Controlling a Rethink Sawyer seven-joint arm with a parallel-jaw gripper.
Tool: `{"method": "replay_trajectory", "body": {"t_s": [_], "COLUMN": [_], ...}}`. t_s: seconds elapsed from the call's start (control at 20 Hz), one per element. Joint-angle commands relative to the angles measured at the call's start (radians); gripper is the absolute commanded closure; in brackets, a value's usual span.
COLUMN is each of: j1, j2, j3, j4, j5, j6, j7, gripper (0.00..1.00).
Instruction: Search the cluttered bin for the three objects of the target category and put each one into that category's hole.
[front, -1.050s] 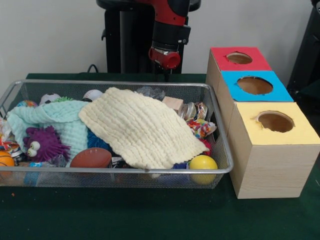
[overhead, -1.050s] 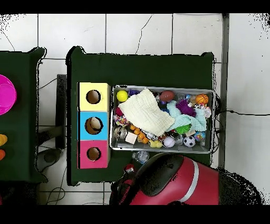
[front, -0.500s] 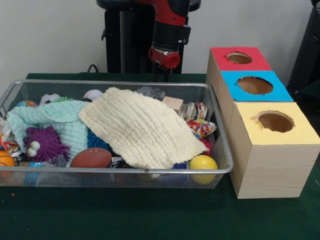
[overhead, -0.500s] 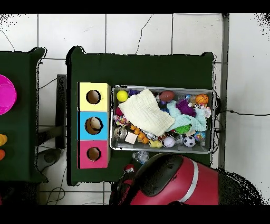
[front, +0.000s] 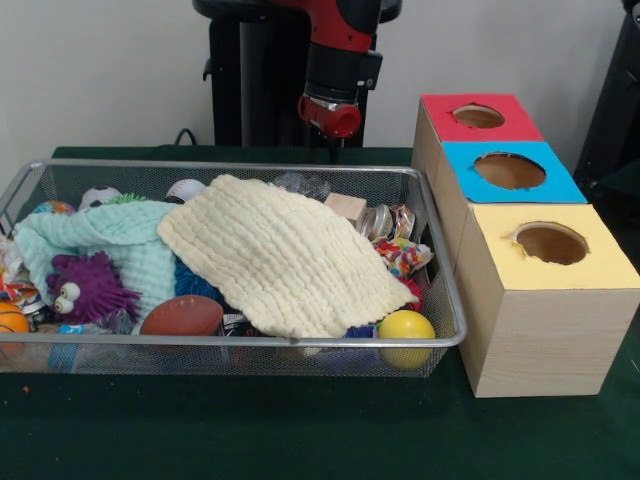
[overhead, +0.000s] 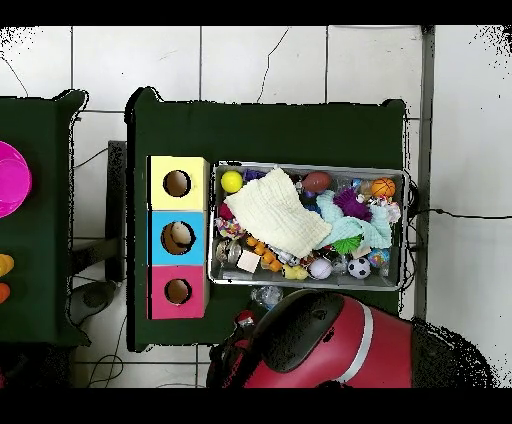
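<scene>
Green cloth is covering the table (front: 300, 440), and a wire mesh bin (front: 230, 340) is filling the left and centre of the front view. Three wooden boxes are lining up at right: the yellow-topped box (front: 585, 300) lowest in the frame, the blue-topped box (front: 545, 190) above it, the red-topped box (front: 505, 130) uppermost, each showing a round hole. A cream cloth (front: 280, 255) is lying across the bin's middle, overlapping a mint cloth (front: 110, 240) to its left. A brown football (front: 182, 316), a purple fuzzy toy (front: 88, 285) and a yellow ball (front: 406, 327) are sitting along the bin's lower edge. The gripper (front: 334, 150) is hanging at top centre above the bin's upper rim; it is open, but how wide I cannot tell.
</scene>
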Motion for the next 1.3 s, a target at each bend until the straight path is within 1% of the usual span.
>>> {"method": "replay_trajectory", "body": {"t_s": [0.05, 0.65, 0.7, 0.9, 1.1, 1.2, 1.3], "j1": [-0.010, 0.009, 0.008, 0.006, 0.015, 0.019, 0.035], "j2": [0.161, 0.163, 0.166, 0.175, 0.168, 0.157, 0.134], "j3": [0.050, 0.055, 0.057, 0.062, 0.066, 0.069, 0.071], "j4": [-0.117, -0.117, -0.118, -0.118, -0.111, -0.102, -0.085], "j5": [0.164, 0.173, 0.171, 0.161, 0.175, 0.187, 0.217], "j6": [0.273, 0.265, 0.267, 0.253, 0.255, 0.269, 0.286], "j7": [0.218, 0.220, 0.221, 0.232, 0.233, 0.228, 0.221], "gripper": [0.00, 0.00, 1.00, 1.00, 1.00, 1.00, 1.00]}}
